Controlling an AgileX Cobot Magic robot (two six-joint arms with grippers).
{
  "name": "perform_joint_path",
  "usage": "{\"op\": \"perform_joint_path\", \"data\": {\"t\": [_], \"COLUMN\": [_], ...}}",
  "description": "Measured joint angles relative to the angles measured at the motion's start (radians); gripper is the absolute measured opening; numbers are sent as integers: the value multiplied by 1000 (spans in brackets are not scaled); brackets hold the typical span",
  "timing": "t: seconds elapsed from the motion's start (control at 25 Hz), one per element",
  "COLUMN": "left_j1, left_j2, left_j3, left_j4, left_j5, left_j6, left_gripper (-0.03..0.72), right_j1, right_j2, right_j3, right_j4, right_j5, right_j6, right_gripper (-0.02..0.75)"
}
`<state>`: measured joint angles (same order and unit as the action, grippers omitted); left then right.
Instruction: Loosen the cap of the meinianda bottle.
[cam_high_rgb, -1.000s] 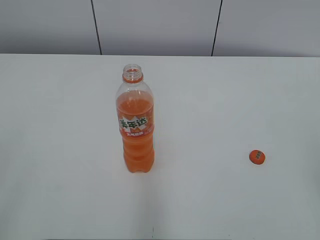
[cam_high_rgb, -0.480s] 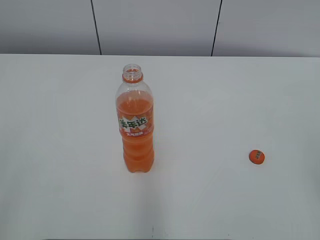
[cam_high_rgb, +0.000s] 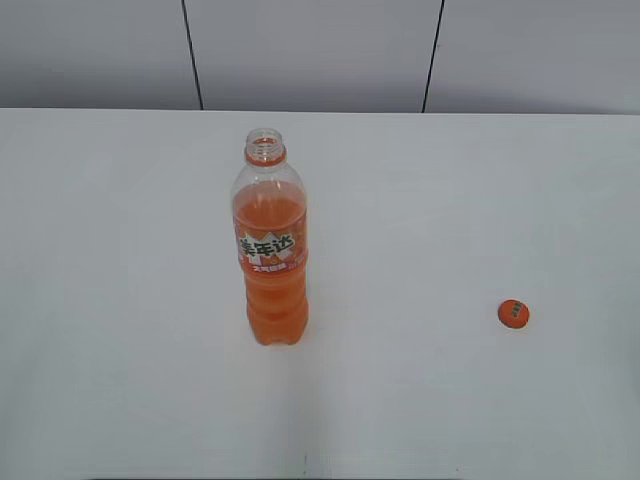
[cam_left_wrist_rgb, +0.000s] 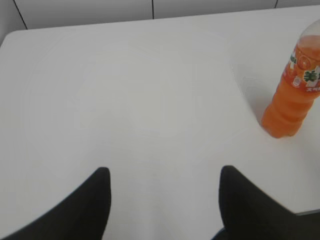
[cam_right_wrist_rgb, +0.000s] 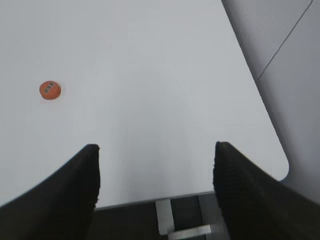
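The meinianda bottle (cam_high_rgb: 272, 250) stands upright on the white table, mouth open, with no cap on it. It also shows at the right edge of the left wrist view (cam_left_wrist_rgb: 295, 95). The orange cap (cam_high_rgb: 513, 314) lies flat on the table far to the bottle's right, and it shows in the right wrist view (cam_right_wrist_rgb: 49, 90). My left gripper (cam_left_wrist_rgb: 162, 172) is open and empty above bare table, well left of the bottle. My right gripper (cam_right_wrist_rgb: 156, 147) is open and empty near the table's front right edge, apart from the cap. Neither gripper shows in the exterior view.
The white table (cam_high_rgb: 450, 200) ends at a grey panelled wall (cam_high_rgb: 320, 50) at the back. The right wrist view shows the table's rounded front right corner (cam_right_wrist_rgb: 280, 167) and a metal frame (cam_right_wrist_rgb: 167, 220) below the edge.
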<state>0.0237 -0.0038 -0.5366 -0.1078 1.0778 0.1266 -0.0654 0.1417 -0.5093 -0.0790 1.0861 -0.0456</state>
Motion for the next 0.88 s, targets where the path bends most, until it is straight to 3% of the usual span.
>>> {"op": "perform_joint_path", "data": {"t": [0.2,0.4,0.6,0.88], "left_j1": [-1,-1,-1,-1], "left_j2": [-2,-2,-2,-2], "left_j3": [0,0,0,0], "left_j4": [7,65,83,84], "left_j5": [-1,-1,-1,-2], "left_j6": [-4,-114,-145,-148], "left_gripper": [415,412,405,395], "right_j1": [0,0,0,59], "right_j2": [-112,-123,-123,-125], "right_j3": [0,1,1,1], "right_j4": [0,0,7,8], "right_j5": [0,0,0,1], "right_j6": [-4,-5,-5,-6], "right_gripper": [532,532,532,532]}}
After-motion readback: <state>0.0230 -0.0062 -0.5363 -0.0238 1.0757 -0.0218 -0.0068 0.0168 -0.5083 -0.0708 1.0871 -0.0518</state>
